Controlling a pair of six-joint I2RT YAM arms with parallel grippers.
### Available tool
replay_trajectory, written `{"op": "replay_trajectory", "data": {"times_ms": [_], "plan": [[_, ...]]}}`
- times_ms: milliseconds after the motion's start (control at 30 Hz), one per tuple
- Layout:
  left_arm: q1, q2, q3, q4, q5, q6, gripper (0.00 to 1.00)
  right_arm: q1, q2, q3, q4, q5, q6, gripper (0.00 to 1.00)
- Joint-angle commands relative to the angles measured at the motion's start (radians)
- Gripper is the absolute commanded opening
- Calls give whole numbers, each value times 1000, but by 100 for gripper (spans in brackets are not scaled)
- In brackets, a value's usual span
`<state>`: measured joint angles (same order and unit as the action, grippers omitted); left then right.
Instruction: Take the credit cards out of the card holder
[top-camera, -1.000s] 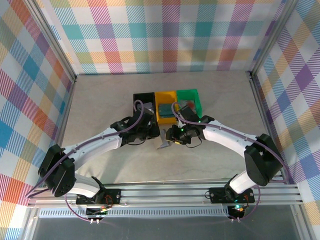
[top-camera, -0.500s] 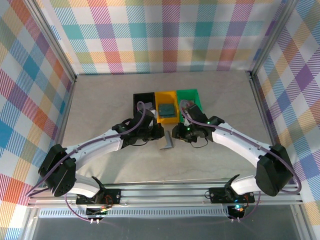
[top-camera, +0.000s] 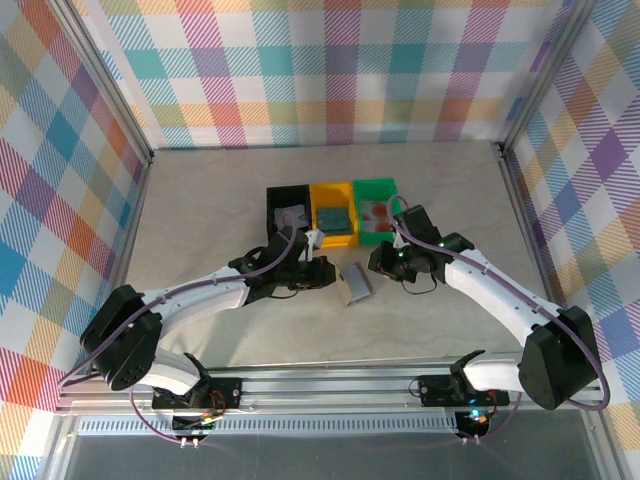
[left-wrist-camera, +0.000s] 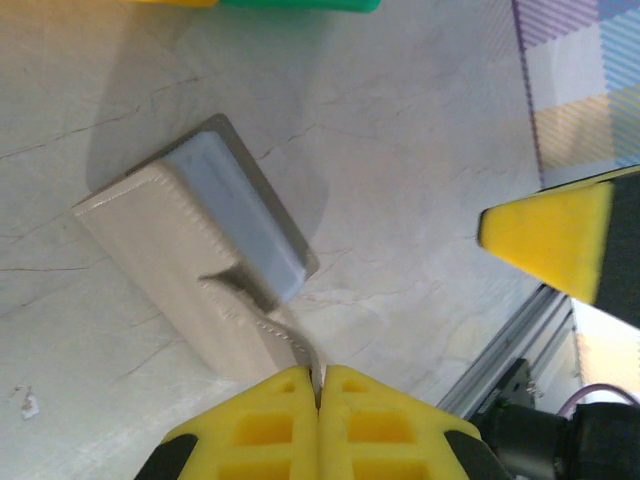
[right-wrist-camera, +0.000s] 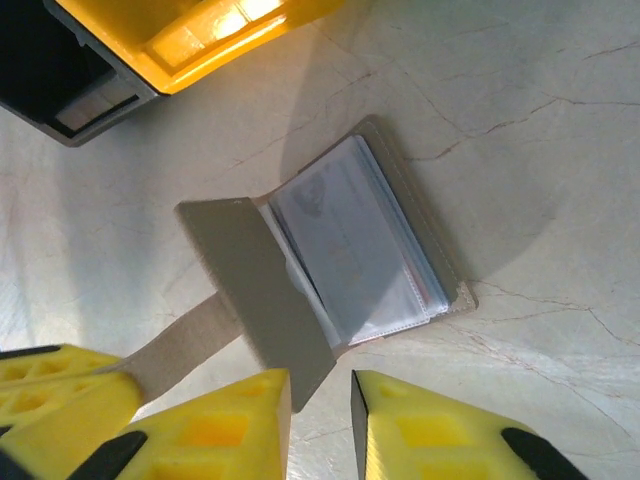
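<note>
tabletop (top-camera: 200, 220) beige, marbled; card holder (top-camera: 356, 284) on it; plaid walls (top-camera: 330, 70) around.

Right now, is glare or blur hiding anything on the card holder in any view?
Right wrist: sheen on the clear sleeve of the card holder washes out the print, and a soft shadow darkens the table beside it. Left wrist: the holder is sharp; the left gripper, close to the lens, looks soft. Top external: even light, no glare, holder too small for detail.

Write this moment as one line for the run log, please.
left gripper: shut on card holder strap | right gripper: jaws slightly apart at its flap | card holder: lying open on table
</note>
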<state>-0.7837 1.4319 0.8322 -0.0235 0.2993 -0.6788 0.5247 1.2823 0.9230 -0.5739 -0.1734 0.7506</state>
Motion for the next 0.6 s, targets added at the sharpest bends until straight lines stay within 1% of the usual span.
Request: {"op": "replay_trajectory", "data": {"times_ms": [0,100,200,400,500,567], "plan": [[13,16,-29,-30,27,77,0,-2,4,-20,-10,-31,-20,22],[35,-2,-49,-89,4,120,0,-3,16,-28,-2,-38,-26,20],[61,-36,-76,-138,-14,151,0,-3,28,-44,20,-46,-33,20],[82,-93,-100,-200,-44,168,0,-2,102,-47,64,-78,-39,20],[86,-110,-101,-245,-96,174,0,-2,144,-42,87,-105,-41,21],[94,-116,-101,-321,-159,170,0,-2,163,-39,95,-102,-48,22]]}}
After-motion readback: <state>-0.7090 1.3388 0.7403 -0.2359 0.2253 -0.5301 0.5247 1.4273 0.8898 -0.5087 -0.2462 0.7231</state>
